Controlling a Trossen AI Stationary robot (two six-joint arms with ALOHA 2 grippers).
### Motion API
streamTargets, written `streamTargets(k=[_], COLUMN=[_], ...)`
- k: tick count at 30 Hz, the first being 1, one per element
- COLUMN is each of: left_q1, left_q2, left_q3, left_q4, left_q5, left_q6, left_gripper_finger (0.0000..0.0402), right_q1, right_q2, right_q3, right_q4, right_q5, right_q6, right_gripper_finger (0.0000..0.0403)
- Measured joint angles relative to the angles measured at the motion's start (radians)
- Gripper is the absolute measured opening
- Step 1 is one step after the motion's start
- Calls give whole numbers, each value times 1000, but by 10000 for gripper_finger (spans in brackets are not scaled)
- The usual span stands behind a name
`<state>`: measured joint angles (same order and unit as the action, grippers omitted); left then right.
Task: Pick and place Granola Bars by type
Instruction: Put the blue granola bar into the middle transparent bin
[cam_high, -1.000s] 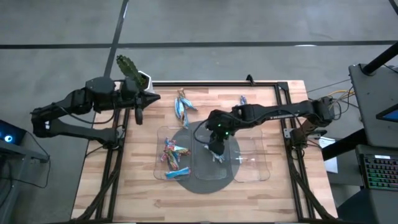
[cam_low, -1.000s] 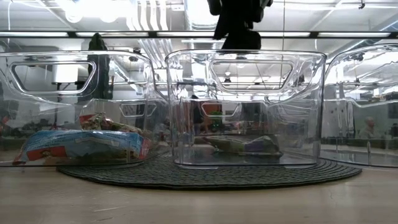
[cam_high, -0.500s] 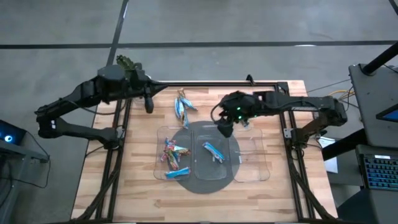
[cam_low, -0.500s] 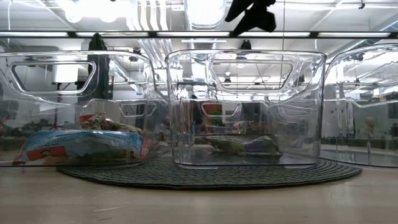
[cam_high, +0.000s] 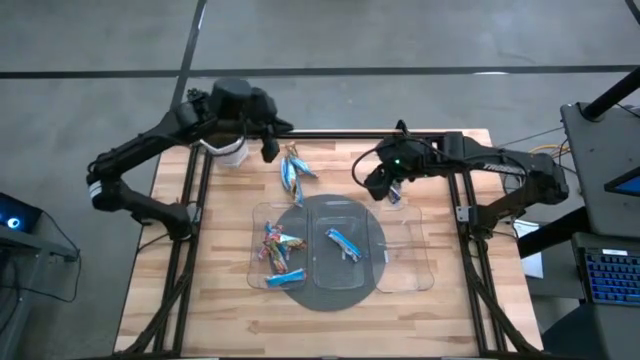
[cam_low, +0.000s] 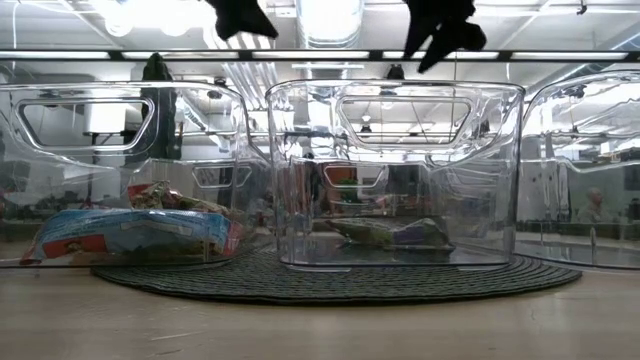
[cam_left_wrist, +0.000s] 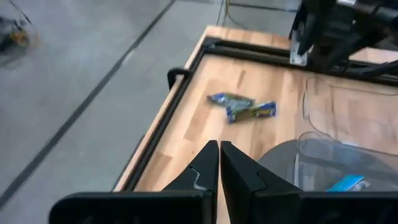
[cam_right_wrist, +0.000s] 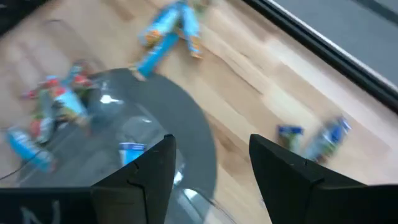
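Overhead, the wooden table (cam_high: 230, 320) has a dark metal frame (cam_high: 330, 133) running along its far edge and down both sides. Three clear plastic trays sit side by side on a round dark mat (cam_high: 330, 297) near the table's middle. The left tray (cam_high: 258, 215) holds several red-pink multicoloured Granola Bars (cam_high: 275, 243) and a light blue one near its front. The middle tray (cam_high: 345, 270) holds one light blue bar (cam_high: 343, 242). The right tray (cam_high: 410, 270) shows no bars.

A loose cluster of light blue bars (cam_high: 293, 172) lies on bare wood between the trays and the far frame rail. Two more bars (cam_high: 392, 193) lie apart on the wood near the right tray's far corner; the left wrist view shows them as a pair (cam_left_wrist: 244, 106) touching side by side.

The left gripper (cam_high: 268, 147) hangs above the far left part of the table, just beside the loose cluster, its fingers (cam_left_wrist: 208, 168) pressed together and carrying nothing. The right gripper (cam_high: 378, 183) hovers above the wood beyond the middle and right trays, close to the two separate bars, its fingers (cam_right_wrist: 149, 168) spread apart with nothing between them.

Bare wood lies open in front of the trays and along both sides. A white cup (cam_high: 230, 152) stands at the far left corner. Wrapper print is too small to read.
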<state>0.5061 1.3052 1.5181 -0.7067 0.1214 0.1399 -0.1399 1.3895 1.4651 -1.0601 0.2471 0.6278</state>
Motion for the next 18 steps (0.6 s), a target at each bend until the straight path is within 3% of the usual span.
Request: streamTargets(k=[9, 18], left_q1=[70, 91], left_q2=[110, 227], left_q3=[0, 0], left_q4=[37, 119], left_q5=[230, 262], left_q6=[102, 208], left_gripper_finger=[0, 0], right_q1=[-105, -254], right_q2=[-3, -9], right_q3=[-11, -32], right_q4=[-68, -114], right_q5=[19, 4], right_q6=[-2, -36], right_gripper_finger=[194, 196])
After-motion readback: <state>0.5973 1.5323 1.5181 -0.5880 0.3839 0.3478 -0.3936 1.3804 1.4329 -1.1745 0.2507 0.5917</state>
